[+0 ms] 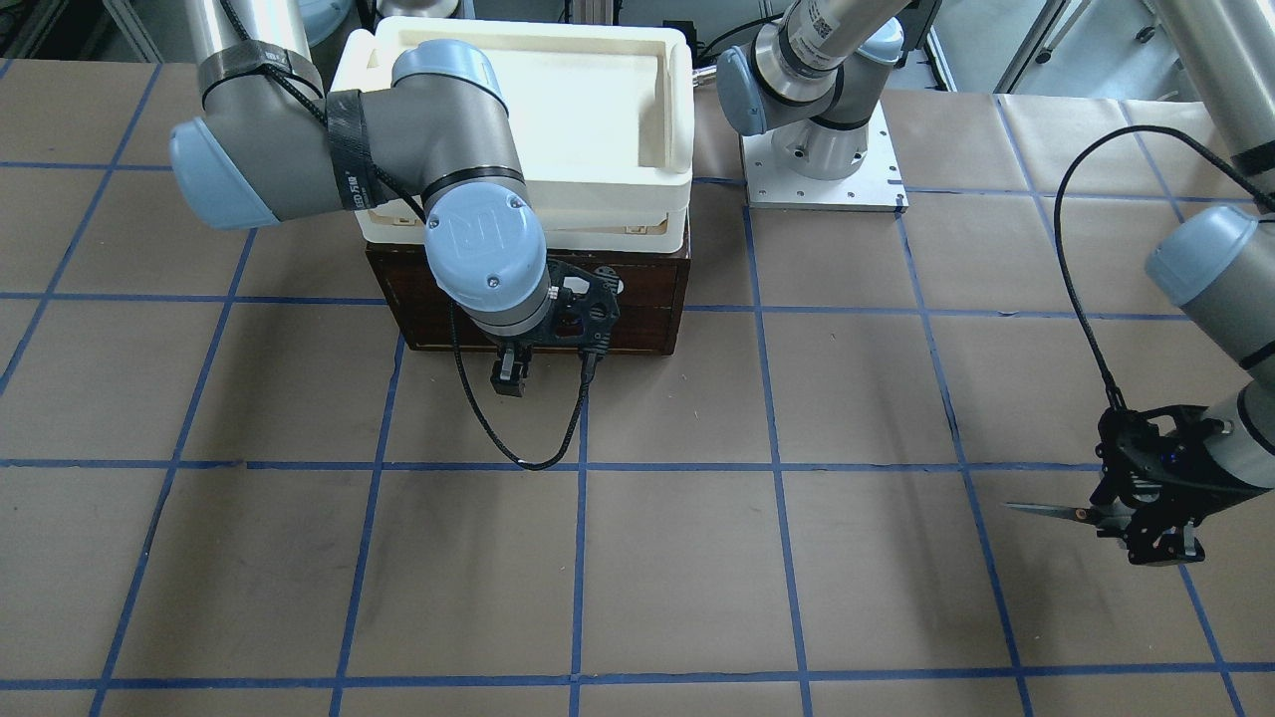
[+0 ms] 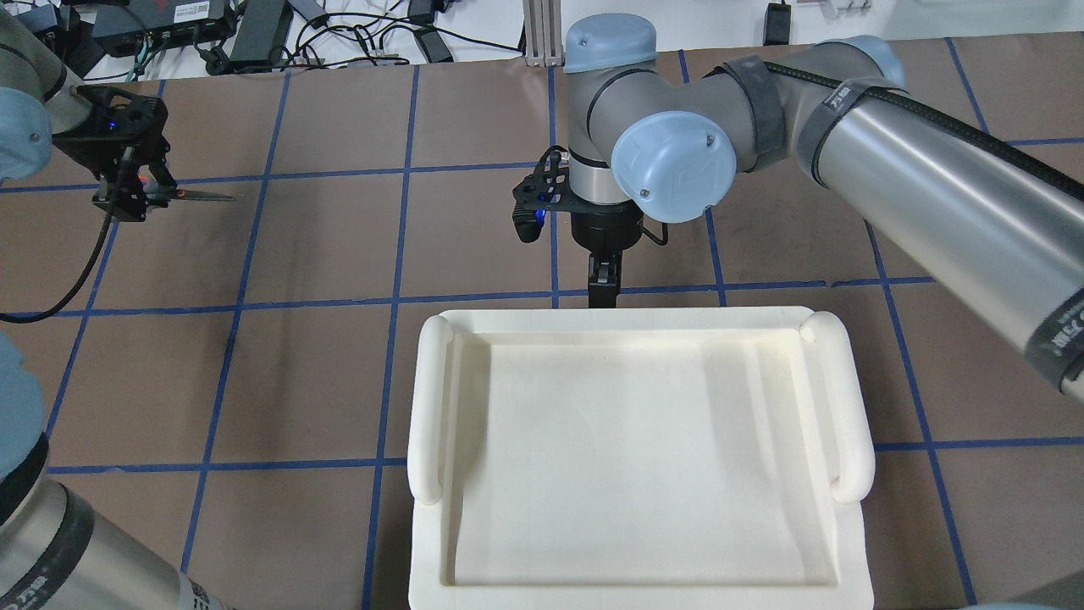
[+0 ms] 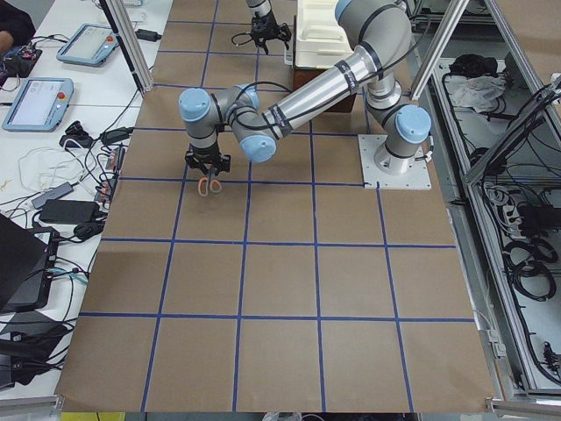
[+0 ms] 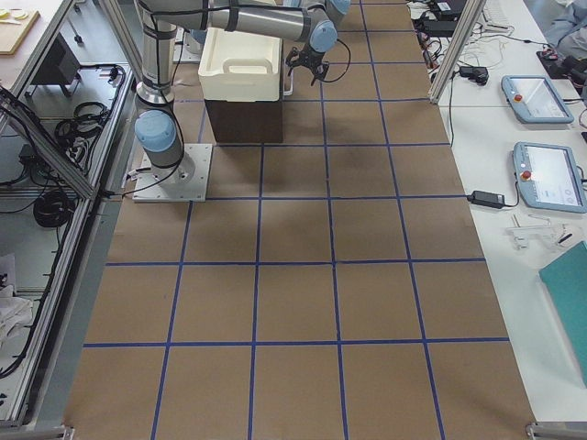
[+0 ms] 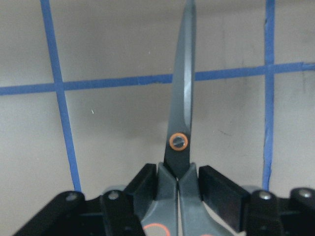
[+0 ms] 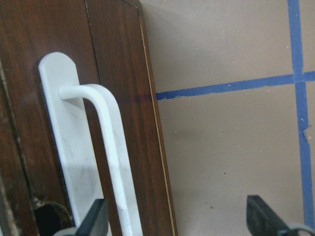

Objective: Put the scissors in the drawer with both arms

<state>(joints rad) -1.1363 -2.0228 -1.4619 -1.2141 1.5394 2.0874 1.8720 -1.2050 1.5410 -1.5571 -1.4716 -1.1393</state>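
My left gripper [image 1: 1108, 518] is shut on the handles of the scissors [image 1: 1046, 511] and holds them over the brown table, far from the drawer. In the left wrist view the dark grey blades [image 5: 184, 98] are closed and point away from the gripper [image 5: 178, 183]. The dark brown drawer [image 1: 618, 319] sits closed under a cream tray. My right gripper [image 1: 510, 382] is open in front of the drawer. In the right wrist view the white bar handle [image 6: 112, 157] lies just inside the left fingertip [image 6: 96, 216]. Both grippers also show in the overhead view, left [image 2: 152, 193] and right [image 2: 603, 288].
The cream-white plastic tray [image 1: 672, 110] rests on top of the drawer cabinet. The left arm's base plate [image 1: 827, 184] stands beside it. The table is brown paper with a blue tape grid. Tablets and cables lie on side benches [image 3: 39, 96].
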